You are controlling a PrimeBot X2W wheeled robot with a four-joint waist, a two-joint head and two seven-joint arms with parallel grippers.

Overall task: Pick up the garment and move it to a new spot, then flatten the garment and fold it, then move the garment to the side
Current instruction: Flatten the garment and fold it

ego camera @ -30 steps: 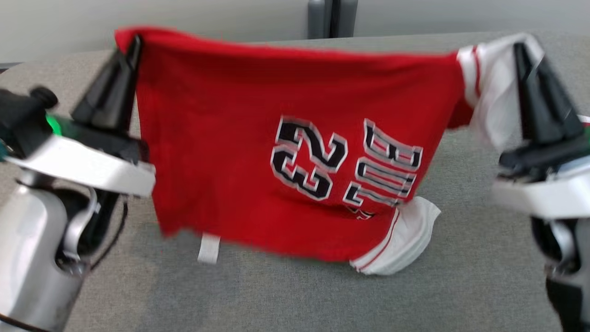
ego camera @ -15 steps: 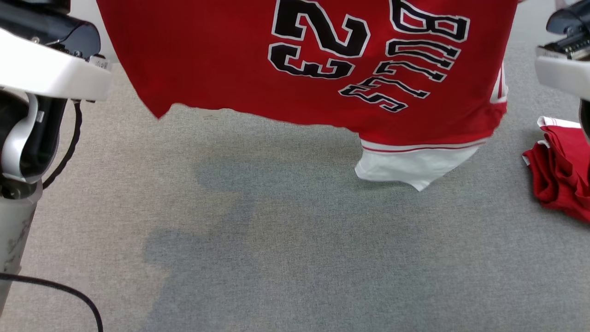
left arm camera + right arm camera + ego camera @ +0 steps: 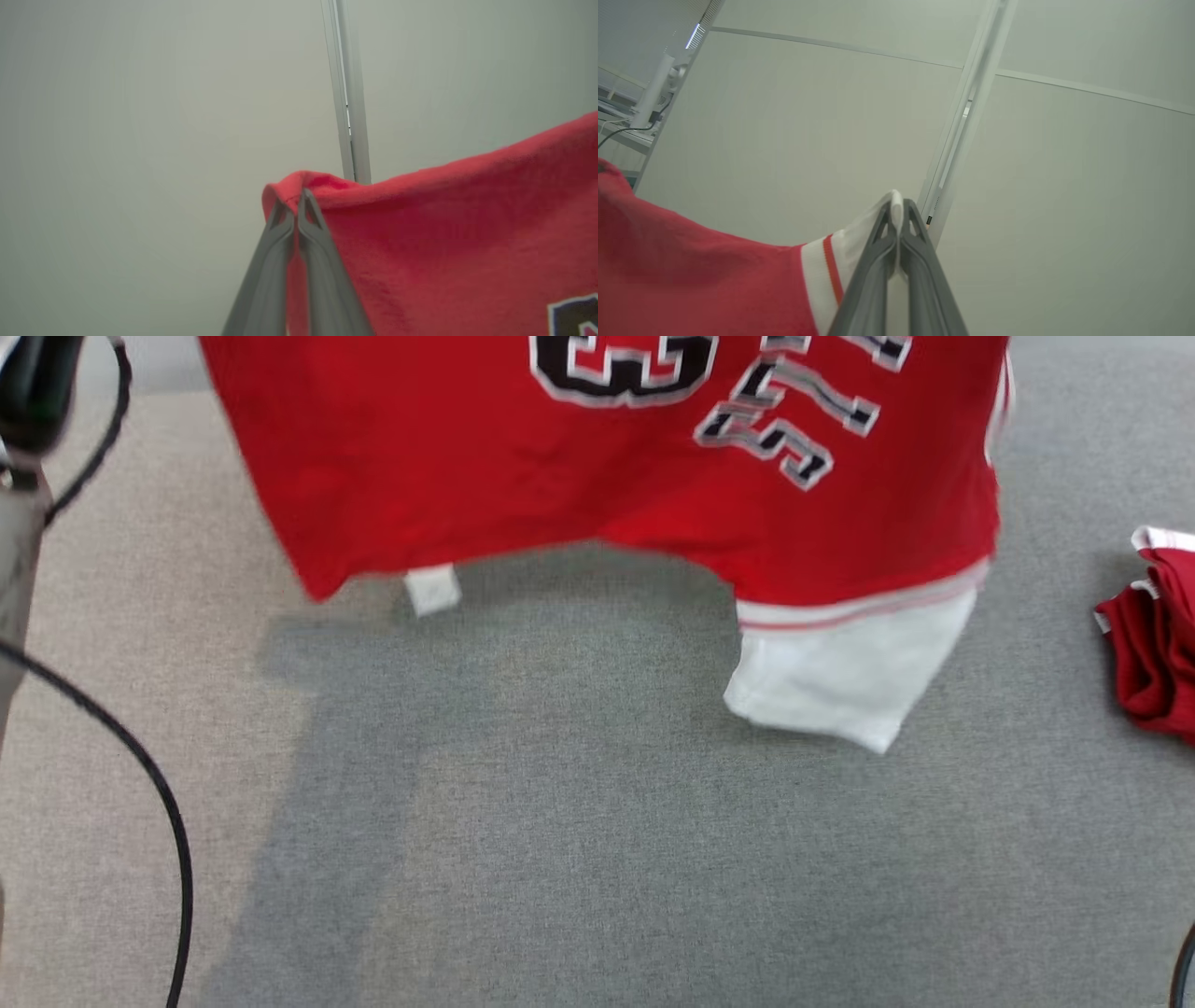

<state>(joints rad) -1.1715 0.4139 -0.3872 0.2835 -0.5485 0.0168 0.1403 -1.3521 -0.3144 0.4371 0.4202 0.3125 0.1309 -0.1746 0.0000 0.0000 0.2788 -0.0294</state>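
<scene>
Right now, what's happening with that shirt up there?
The robot holds the red jersey up in the air, spread between both arms. The left gripper is shut on a red corner, the right gripper on a white sleeve end. The jersey hangs over the grey surface, not yet laid flat or folded. A second red garment lies off to the right.

Grey fabric surface (image 3: pixel 579 859) — crumpled red cloth (image 3: pixel 1153 653) lies at right edge, shadow across middle.
</scene>
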